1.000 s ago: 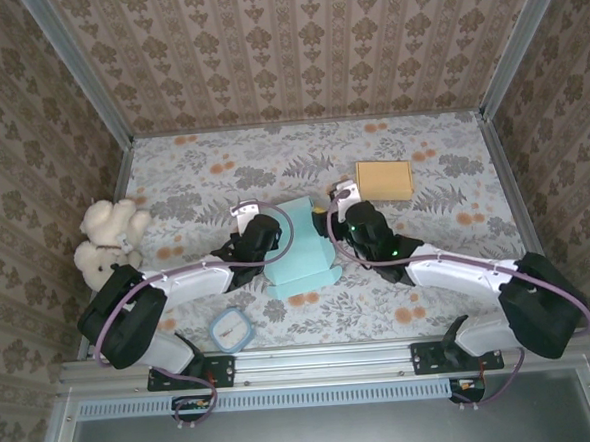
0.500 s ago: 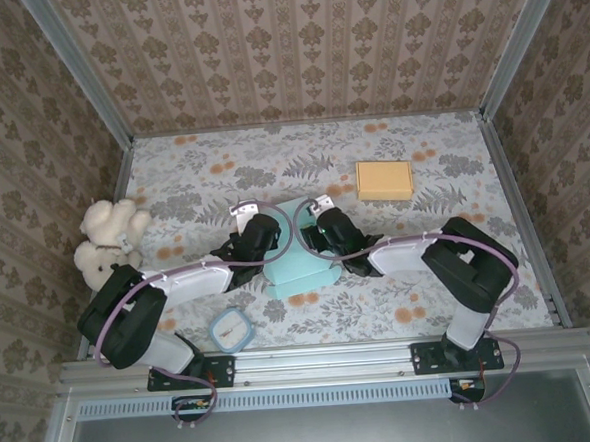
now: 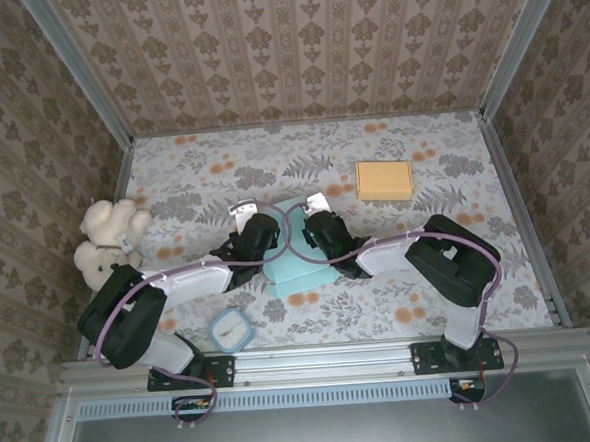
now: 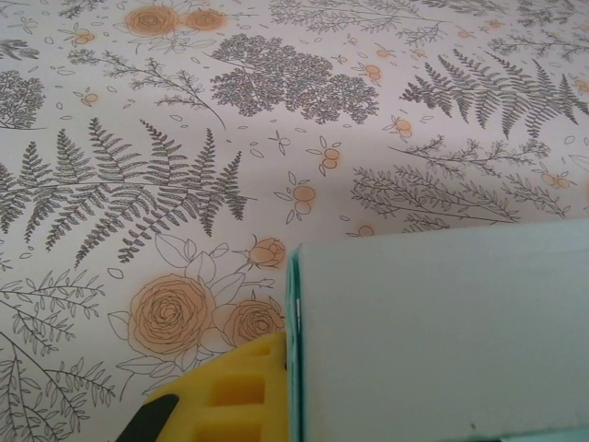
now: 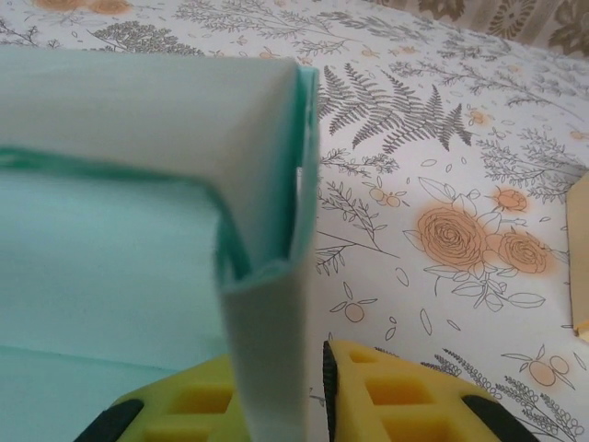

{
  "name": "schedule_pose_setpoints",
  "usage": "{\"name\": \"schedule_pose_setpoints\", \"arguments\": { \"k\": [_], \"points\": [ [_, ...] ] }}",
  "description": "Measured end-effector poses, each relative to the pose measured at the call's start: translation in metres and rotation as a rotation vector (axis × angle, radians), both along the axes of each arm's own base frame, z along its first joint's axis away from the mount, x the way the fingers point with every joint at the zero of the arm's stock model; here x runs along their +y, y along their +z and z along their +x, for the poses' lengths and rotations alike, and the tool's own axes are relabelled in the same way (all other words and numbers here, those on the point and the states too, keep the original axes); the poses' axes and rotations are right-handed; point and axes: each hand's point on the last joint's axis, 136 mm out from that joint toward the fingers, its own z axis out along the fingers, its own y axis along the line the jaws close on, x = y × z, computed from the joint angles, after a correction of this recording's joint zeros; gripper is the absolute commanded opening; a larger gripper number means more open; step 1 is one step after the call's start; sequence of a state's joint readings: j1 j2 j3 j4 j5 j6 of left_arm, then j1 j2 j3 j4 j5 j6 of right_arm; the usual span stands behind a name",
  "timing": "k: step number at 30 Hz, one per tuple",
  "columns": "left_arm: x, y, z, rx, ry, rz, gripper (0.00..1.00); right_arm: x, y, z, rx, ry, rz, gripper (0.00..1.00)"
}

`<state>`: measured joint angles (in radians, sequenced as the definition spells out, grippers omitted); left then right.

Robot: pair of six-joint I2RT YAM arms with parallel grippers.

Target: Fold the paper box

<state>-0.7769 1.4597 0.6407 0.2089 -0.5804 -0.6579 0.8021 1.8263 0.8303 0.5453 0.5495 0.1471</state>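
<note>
Top external: paper box (image 3: 303,273) sits mid-way on the floral table (image 3: 202,177), between my two grippers. Left gripper (image 3: 269,251) is closed on its left wall, yellow pad (image 4: 235,396) flush against it. Right gripper (image 5: 276,405) straddles the folded corner wall.

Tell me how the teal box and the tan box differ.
Colour: the teal box is pale blue-green, while the tan box is yellowish brown.
Pose: the teal box has a wall folded upright, as the right wrist view shows. The tan box looks low and flat.
Place: the teal box is near the middle, and the tan box lies farther back, to the right.
Both rest on the flowered table and have straight edges.
</note>
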Motion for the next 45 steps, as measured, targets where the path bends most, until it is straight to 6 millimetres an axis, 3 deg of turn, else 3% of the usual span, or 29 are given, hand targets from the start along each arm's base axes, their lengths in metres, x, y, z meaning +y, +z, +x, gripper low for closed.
{"name": "schedule_pose_setpoints", "arguments": {
  "k": [3, 7, 13, 18, 24, 29, 32, 35, 38, 41, 45],
  "points": [
    [0.000, 0.000, 0.000, 0.000, 0.000, 0.000, 0.00, -0.001, -0.005, -0.006, 0.003, 0.021, -0.003, 0.44],
    [0.000, 0.000, 0.000, 0.000, 0.000, 0.001, 0.00, -0.001, -0.003, -0.021, 0.028, 0.081, 0.040, 0.50],
    [0.001, 0.000, 0.001, -0.001, -0.017, 0.032, 0.00, 0.000, 0.039, -0.044, -0.006, 0.162, 0.177, 0.52],
    [0.004, 0.001, 0.003, 0.019, -0.054, 0.102, 0.00, -0.018, 0.084, -0.065, -0.053, 0.169, 0.268, 0.55],
    [-0.010, 0.014, 0.008, 0.024, -0.167, 0.176, 0.00, -0.057, 0.149, -0.094, -0.129, 0.130, 0.387, 0.62],
    [-0.021, 0.027, 0.009, 0.056, -0.260, 0.256, 0.00, -0.117, 0.203, -0.125, -0.228, 0.029, 0.521, 0.69],
    [-0.032, 0.048, 0.011, 0.063, -0.335, 0.312, 0.00, -0.153, 0.226, -0.146, -0.296, -0.032, 0.603, 0.74],
    [-0.045, 0.069, 0.015, 0.059, -0.417, 0.392, 0.00, -0.176, 0.232, -0.158, -0.329, -0.082, 0.630, 0.79],
    [-0.061, 0.076, 0.019, 0.086, -0.533, 0.486, 0.00, -0.184, 0.221, -0.156, -0.306, -0.123, 0.587, 0.83],
    [-0.076, 0.069, 0.023, 0.142, -0.659, 0.580, 0.00, -0.185, 0.207, -0.151, -0.269, -0.147, 0.529, 0.87],
    [-0.090, 0.036, 0.019, 0.268, -0.828, 0.668, 0.00, -0.186, 0.191, -0.149, -0.250, -0.155, 0.475, 0.87]
  ]
}}
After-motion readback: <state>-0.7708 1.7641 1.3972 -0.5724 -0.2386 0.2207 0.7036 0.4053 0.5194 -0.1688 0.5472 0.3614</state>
